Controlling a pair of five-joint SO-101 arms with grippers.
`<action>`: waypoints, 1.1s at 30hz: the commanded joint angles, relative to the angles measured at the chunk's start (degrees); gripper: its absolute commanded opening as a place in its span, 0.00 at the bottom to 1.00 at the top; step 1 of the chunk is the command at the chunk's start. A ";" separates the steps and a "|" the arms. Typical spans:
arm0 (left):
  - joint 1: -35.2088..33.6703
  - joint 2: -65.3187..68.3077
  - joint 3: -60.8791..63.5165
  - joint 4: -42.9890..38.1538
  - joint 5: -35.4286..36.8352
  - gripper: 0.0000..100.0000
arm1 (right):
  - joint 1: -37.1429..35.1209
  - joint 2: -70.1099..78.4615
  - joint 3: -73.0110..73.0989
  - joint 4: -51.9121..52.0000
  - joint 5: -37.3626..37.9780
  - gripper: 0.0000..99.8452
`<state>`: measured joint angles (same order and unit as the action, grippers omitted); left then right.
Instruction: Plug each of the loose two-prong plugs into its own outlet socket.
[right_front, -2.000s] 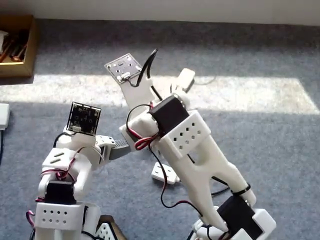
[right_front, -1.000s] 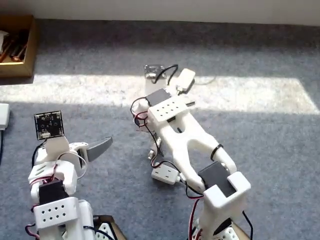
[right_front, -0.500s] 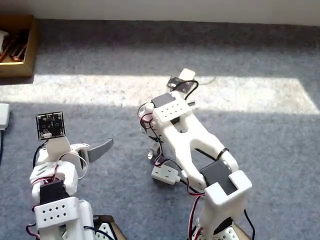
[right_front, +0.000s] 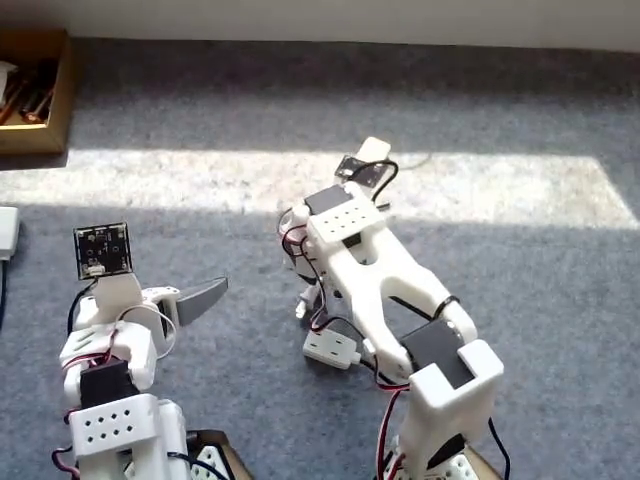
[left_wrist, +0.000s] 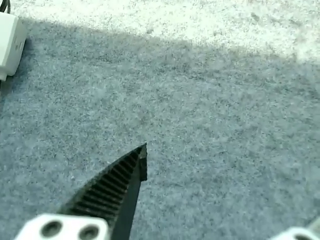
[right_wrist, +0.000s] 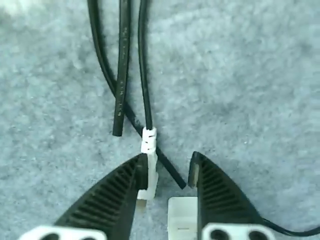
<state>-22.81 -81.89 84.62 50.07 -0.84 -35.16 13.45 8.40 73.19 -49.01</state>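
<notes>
My right arm (right_front: 365, 265) is bent down over the grey carpet. In the right wrist view my right gripper (right_wrist: 169, 161) is open just above the carpet. A small white two-prong plug (right_wrist: 148, 172) on a black cable (right_wrist: 145, 75) lies against the inner side of one finger. A white outlet socket block (right_wrist: 181, 220) sits low between the fingers. From above, the plug (right_front: 303, 303) lies beside the arm and the socket (right_front: 332, 348) lies nearer the arm bases. My left gripper (right_front: 200, 296) is pulled back at the left, open, its dark finger (left_wrist: 120, 192) over bare carpet.
Another white piece (right_front: 372, 155) with a thin cable lies in the sunlit band beyond the right arm. A wooden box (right_front: 35, 90) stands at the far left back. A white block (left_wrist: 10, 45) sits at the edge of the left wrist view. Loose black cables (right_wrist: 120, 65) cross the carpet.
Over two seconds my right arm swung down and lowered its gripper to the carpet by the plug. The left arm drew back to the left. Almost nothing moved in the last half second.
</notes>
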 joint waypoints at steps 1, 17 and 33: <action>0.92 -0.40 -0.13 -1.05 0.18 0.53 | 0.75 -0.75 -0.22 0.04 1.14 0.15; 1.01 -0.40 -0.13 -0.88 0.18 0.53 | 1.10 3.47 -0.13 -6.46 4.92 0.15; 1.01 -0.40 -0.13 -0.79 0.18 0.53 | 1.89 6.55 -0.31 -6.46 4.48 0.01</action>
<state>-22.46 -81.89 84.62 50.07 -0.84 -34.20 19.96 8.75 67.30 -44.88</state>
